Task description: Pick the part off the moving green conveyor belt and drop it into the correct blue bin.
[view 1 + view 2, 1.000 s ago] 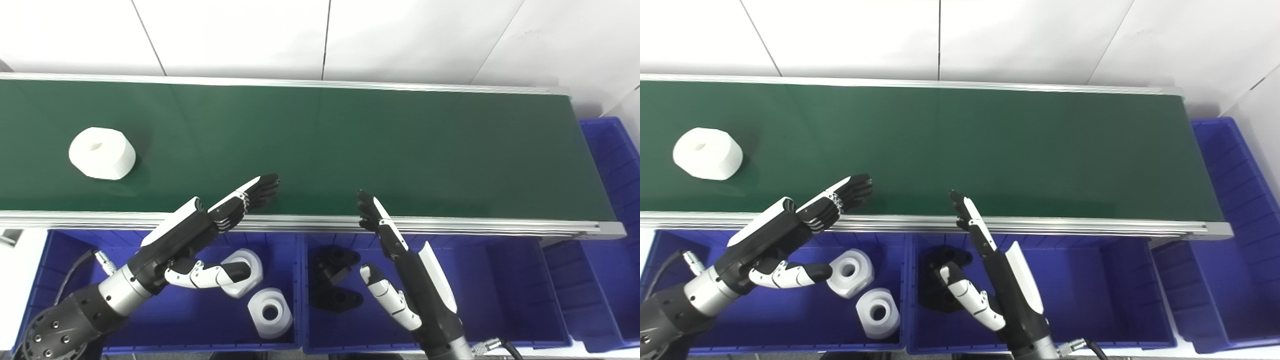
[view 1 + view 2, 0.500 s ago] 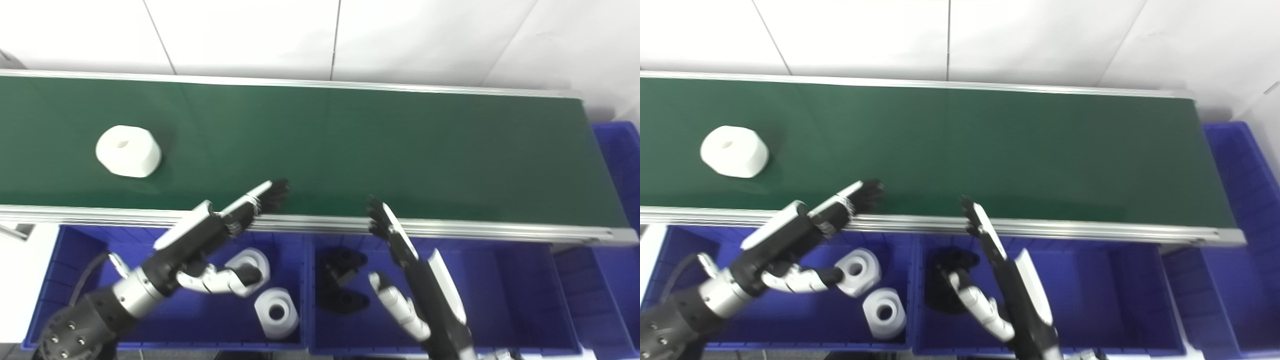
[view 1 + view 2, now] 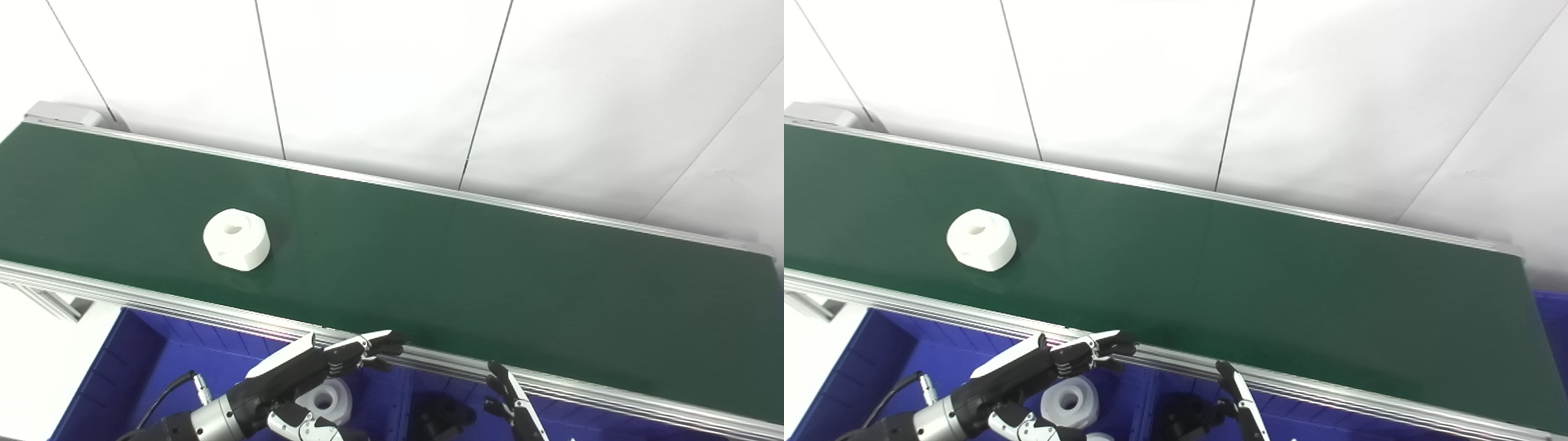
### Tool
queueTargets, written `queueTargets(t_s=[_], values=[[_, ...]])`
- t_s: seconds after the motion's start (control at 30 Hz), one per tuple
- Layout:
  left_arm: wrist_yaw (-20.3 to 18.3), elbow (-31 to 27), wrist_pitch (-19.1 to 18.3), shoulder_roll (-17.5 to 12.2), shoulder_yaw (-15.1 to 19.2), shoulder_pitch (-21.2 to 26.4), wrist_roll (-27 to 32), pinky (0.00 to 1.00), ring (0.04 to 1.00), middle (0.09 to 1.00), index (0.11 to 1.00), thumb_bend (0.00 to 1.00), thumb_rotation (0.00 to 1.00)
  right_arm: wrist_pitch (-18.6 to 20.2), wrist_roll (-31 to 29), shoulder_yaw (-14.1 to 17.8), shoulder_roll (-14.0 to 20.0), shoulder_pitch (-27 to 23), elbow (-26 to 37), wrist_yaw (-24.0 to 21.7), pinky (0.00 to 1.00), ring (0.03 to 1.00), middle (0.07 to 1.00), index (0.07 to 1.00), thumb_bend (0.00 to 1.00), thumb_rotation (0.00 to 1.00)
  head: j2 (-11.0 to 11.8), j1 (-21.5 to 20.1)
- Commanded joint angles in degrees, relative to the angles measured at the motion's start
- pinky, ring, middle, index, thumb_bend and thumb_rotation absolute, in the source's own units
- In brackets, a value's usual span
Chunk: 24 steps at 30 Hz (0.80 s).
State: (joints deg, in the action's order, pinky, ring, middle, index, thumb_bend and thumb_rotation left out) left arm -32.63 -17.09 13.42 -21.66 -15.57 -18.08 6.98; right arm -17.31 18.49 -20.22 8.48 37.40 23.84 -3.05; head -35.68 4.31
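Observation:
A white round part (image 3: 236, 239) with a centre hole lies on the green conveyor belt (image 3: 465, 269), left of middle. My left hand (image 3: 306, 373) is open with its fingers stretched out flat. Its tips reach the belt's near metal rail, right of the part and nearer to me, well apart from it. Only the straight fingers of my right hand (image 3: 1240, 398) show at the bottom edge, just below the rail, holding nothing. The rest of that hand is out of frame.
Blue bins (image 3: 141, 361) sit below the belt's near rail. A white part (image 3: 1069, 401) lies in the left bin under my left hand. Black parts (image 3: 444, 419) lie in the bin beside it. A white panelled wall stands behind the belt.
The camera has tilted up and swung, so the whole picture has shifted. The white part has travelled right along the belt, closer to my left hand. Both hands keep the same open pose.

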Motion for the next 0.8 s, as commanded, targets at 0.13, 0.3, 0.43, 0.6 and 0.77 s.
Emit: queueTargets(t_s=[0.13, 0.3, 0.43, 0.6, 0.77], values=[[0.32, -2.17, 1.82, -0.77, 0.23, 1.40, 0.14, 0.86, 0.929, 0.965, 0.935, 0.42, 0.34, -2.54, -0.67, -0.02, -0.03, 0.24, 1.43, 0.09, 0.87, 0.950, 0.972, 0.963, 0.28, 0.80, 0.14, 0.18], [0.82, -1.60, 2.70, -0.66, 1.01, 2.55, -0.02, 0.86, 0.933, 0.969, 0.938, 0.44, 0.33, -2.91, -0.92, -0.10, 0.09, -0.25, 0.98, 0.00, 0.88, 0.955, 0.975, 0.969, 0.28, 0.79, 0.14, 0.19], [1.66, -1.74, 3.79, -0.93, 2.59, 4.81, -1.39, 0.87, 0.942, 0.968, 0.938, 0.46, 0.36, -3.10, -0.60, 0.07, 0.08, -0.48, 1.00, 0.20, 0.86, 0.948, 0.970, 0.967, 0.29, 0.78, -0.08, 0.33], [1.88, -0.92, 4.21, -1.73, 4.89, 7.98, -0.50, 0.91, 0.960, 0.979, 0.950, 0.47, 0.32, -3.05, -0.64, -0.08, -0.17, -0.26, 1.12, 0.32, 0.86, 0.943, 0.966, 0.961, 0.30, 0.78, -0.47, -0.28], [3.26, -0.80, 5.52, -2.12, 7.61, 10.86, -1.73, 0.91, 0.955, 0.977, 0.961, 0.48, 0.48, -2.47, -0.38, -0.20, -0.43, 0.12, 1.54, 0.31, 0.86, 0.941, 0.962, 0.950, 0.32, 0.81, -1.04, -1.04]])
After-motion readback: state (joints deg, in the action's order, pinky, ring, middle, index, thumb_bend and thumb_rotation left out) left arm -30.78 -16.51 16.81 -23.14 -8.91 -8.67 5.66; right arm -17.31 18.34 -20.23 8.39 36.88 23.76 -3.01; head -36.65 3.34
